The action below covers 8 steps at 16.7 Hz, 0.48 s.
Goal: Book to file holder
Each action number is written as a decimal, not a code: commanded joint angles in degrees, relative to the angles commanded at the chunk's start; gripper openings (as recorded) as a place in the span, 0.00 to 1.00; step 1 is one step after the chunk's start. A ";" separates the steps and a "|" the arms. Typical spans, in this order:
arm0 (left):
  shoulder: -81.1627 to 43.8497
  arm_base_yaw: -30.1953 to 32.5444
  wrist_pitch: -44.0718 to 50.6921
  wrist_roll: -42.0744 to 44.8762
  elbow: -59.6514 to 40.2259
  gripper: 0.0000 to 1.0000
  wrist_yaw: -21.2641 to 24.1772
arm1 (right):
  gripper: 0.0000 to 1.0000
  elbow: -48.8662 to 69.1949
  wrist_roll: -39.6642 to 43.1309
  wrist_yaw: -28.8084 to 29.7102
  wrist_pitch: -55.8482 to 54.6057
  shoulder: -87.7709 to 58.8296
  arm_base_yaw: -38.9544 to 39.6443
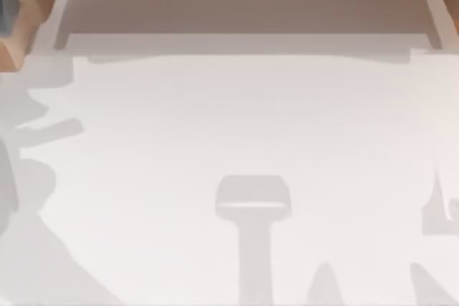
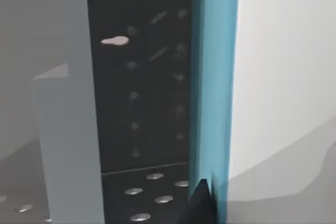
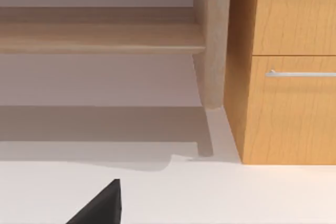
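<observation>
Blue book upright in the file holder

In the left wrist view, the blue book [image 2: 215, 77] stands upright against the dark perforated file holder [image 2: 142, 103]; the left gripper's dark fingertip [image 2: 199, 203] touches its lower edge, its spread impossible to judge.

Office: wooden drawer cabinet [image 3: 289, 77], desk [image 1: 237, 127]

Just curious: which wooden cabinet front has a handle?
The lower light-brown wooden cabinet front; a silver bar handle crosses its top, while the upper front shows none.
</observation>
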<state>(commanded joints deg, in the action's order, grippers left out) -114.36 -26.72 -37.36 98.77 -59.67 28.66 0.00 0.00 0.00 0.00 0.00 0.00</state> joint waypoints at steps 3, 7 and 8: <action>0.00 0.00 0.00 0.00 0.00 0.38 0.00 | 1.00 0.00 0.00 0.00 0.00 0.00 0.00; 0.00 0.00 0.00 0.00 0.00 0.68 0.00 | 1.00 0.00 0.00 0.00 0.00 0.00 0.00; 0.00 0.00 0.00 0.00 0.00 0.75 0.00 | 1.00 0.00 0.00 0.00 0.00 0.00 0.00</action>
<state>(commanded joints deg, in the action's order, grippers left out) -114.36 -26.72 -37.36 98.77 -59.67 28.66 0.00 0.00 0.00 0.00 0.00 0.00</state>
